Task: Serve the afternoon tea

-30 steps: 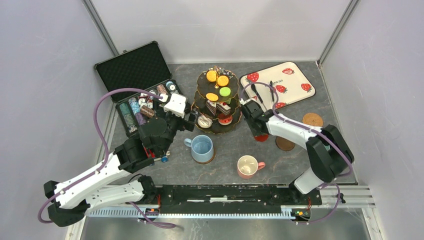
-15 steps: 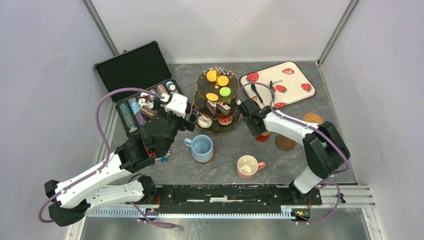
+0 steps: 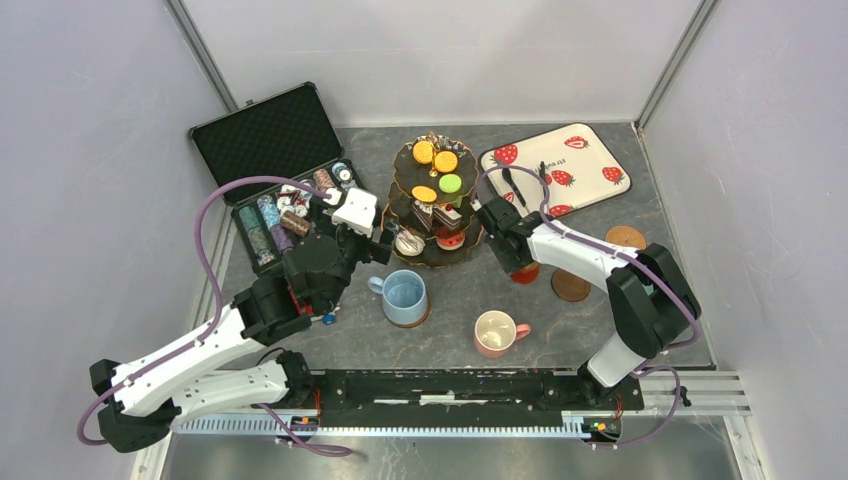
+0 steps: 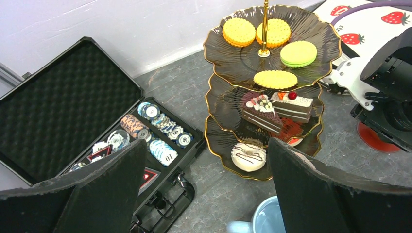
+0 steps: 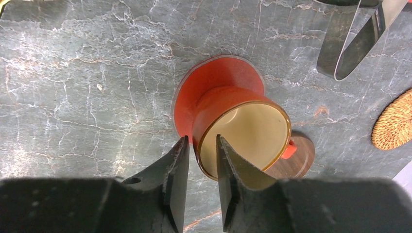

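Since the stand just ahead of my wide-open left pincer carries food on all three tiers, I judge the food side done. Blue mug sits on a coaster just short of that pincer's tips. Pink mug is nearer to me than my right pincer; I can't make out a coaster under it. Red mug stands on its red coaster directly under the right pincer, jaws narrowly apart astride the rim; pinching or not, I cannot tell. Brown coaster just past the mug and wicker coaster farther out are bare, so mugs probably remain. Smallest: macarons, cake slices, donut, all on tiers.
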You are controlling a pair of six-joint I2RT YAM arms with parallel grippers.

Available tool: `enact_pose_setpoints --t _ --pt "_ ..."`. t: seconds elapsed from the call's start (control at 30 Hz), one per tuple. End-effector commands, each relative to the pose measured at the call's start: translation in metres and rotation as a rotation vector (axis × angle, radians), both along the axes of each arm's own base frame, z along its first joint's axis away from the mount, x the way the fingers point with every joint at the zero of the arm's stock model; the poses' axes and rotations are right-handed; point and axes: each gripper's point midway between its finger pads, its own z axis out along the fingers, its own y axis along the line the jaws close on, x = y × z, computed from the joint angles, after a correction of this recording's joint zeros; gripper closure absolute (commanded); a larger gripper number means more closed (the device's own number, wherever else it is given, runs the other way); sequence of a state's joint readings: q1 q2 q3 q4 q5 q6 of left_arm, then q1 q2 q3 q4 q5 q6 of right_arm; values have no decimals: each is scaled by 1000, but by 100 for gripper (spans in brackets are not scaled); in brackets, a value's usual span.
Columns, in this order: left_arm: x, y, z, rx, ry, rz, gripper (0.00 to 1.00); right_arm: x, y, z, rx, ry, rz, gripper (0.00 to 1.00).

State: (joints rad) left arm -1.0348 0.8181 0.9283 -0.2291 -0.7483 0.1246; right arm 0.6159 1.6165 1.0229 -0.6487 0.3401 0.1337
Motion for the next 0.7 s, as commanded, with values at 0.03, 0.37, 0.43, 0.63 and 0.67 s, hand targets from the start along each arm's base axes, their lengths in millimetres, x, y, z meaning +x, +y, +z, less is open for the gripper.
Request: enact_pose_setpoints --t 0.03,0.37,0.43,0.63,0.67 --pt "0 -5 9 -35 -24 -15 0 14 8 23 39 -79 1 63" --pt "1 -5 8 -34 -24 -11 0 0 7 67 213 -283 5 39" --pt "1 -4 8 -37 -24 -12 0 -11 1 62 249 -297 -16 37" --pt "0 -6 9 -47 -22 -21 0 -34 -13 25 361 -339 -181 39" --pt "0 -6 9 -47 -22 -21 0 -37 -14 18 381 -347 -205 40"
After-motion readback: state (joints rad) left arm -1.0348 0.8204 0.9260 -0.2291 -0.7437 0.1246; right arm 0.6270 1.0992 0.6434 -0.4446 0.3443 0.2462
